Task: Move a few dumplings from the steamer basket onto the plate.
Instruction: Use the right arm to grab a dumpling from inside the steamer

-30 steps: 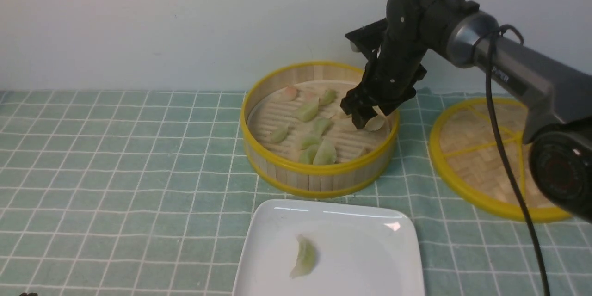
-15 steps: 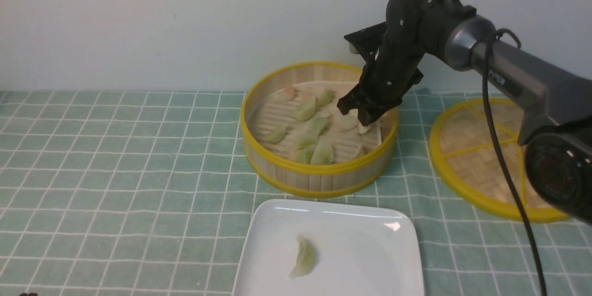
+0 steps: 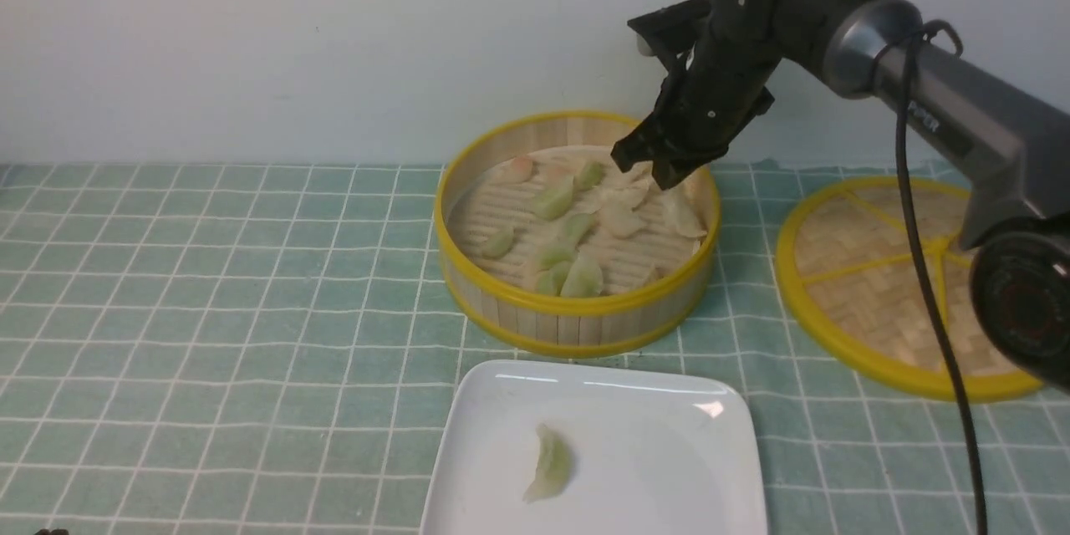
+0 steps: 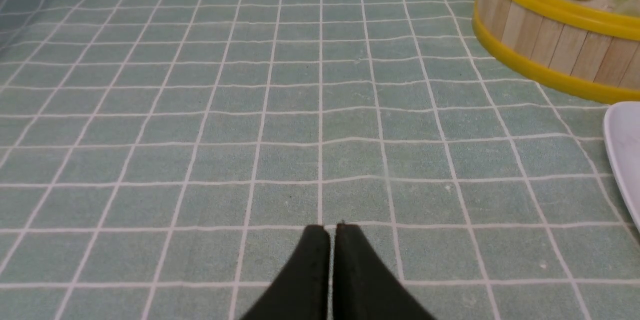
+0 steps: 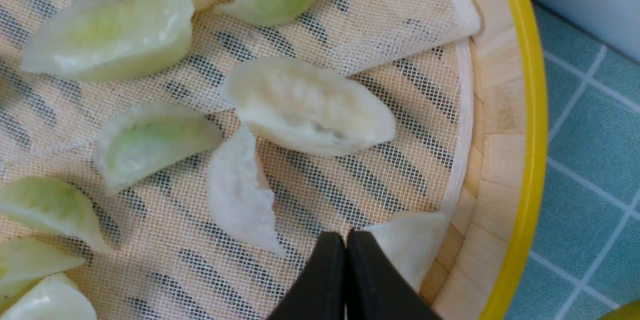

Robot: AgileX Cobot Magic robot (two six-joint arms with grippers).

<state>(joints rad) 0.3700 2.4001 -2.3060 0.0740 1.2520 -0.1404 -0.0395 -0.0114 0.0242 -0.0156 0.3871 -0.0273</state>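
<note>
The dumplings [image 3: 585, 276] lie scattered on the mesh liner [image 5: 395, 170] inside the steamer basket [image 3: 577, 313]. The green ones are mostly toward the middle and near wall, the cream ones toward your right. One green dumpling [image 3: 549, 463] already lies on the plate [image 3: 669, 451], which sits just in front of the basket.

Your best candidate is the cream dumpling [image 5: 307, 107]. It lies pleats up, apart from the wall, touching only a thinner white piece at its side.

Your right gripper [image 3: 645, 171] hangs above the far right part of the basket with its jaws pressed together. The right wrist view shows nothing between them, so I judge that it carries nothing and you have to set up the pick from here.

- Open the jaws wide before you descend.
- Turn the wrist so the fingers straddle the dumpling across its short belly, not tip to tip.
- Come down until the pads sit just above the mesh. Pinching the liner would likely drag its neighbours along.
- Close gently: these pieces look soft and slick, and a hard squeeze may squirt one out sideways.
- Lift straight up and check the wrist view for a held piece before you swing toward the plate.

Your left gripper [image 4: 330, 232] is pinched shut on nothing, low over the tablecloth [image 4: 200, 110] and well to the left of the basket. Leave it parked there.
</note>
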